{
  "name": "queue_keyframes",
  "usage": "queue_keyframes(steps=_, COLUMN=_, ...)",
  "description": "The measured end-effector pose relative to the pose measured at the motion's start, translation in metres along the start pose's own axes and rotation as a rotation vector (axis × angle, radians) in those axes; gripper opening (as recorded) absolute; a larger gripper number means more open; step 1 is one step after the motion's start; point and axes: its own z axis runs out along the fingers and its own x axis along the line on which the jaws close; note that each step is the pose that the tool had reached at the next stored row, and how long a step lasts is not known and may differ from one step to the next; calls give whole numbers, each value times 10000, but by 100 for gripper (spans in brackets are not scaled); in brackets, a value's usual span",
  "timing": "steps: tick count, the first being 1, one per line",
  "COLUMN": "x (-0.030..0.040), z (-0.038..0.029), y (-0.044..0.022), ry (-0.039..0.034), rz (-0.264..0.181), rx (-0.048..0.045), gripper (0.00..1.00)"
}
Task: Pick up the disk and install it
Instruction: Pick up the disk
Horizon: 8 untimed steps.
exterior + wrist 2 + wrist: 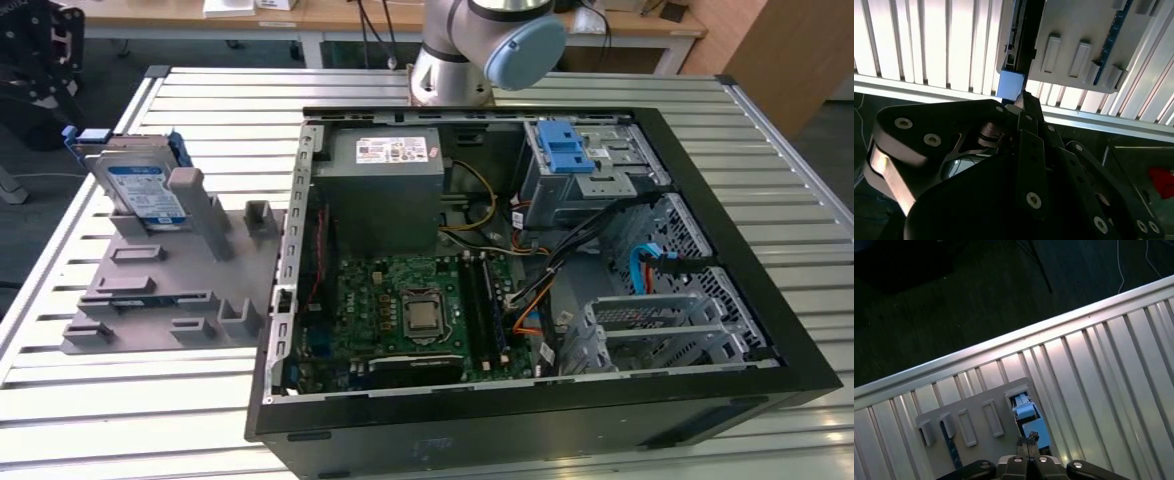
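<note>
- Disk [140,190], where is it?
- It stands in the grey holder [160,290] on the table [134,400], at the exterior view's left, beside the open computer case [534,430].
- Which way does it point?
- It stands tall on a short end. Its long side goes up, and its label faces the camera.
- And the gripper [1021,102]?
- In both wrist views its fingers are pressed together, right by the end of the blue frame [1011,89]. I cannot tell if they touch it.

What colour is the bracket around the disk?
Blue. The bracket frames the disk; the exterior view shows it best.
</note>
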Motion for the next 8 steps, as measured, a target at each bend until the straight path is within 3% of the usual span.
queue_keyframes(steps=3, x=1, z=13, y=0, ry=8, rz=-515, rx=15, gripper=11)
queue_keyframes(steps=8, x=-3, z=42, y=0, ry=-42, rz=-957, rx=172, gripper=11)
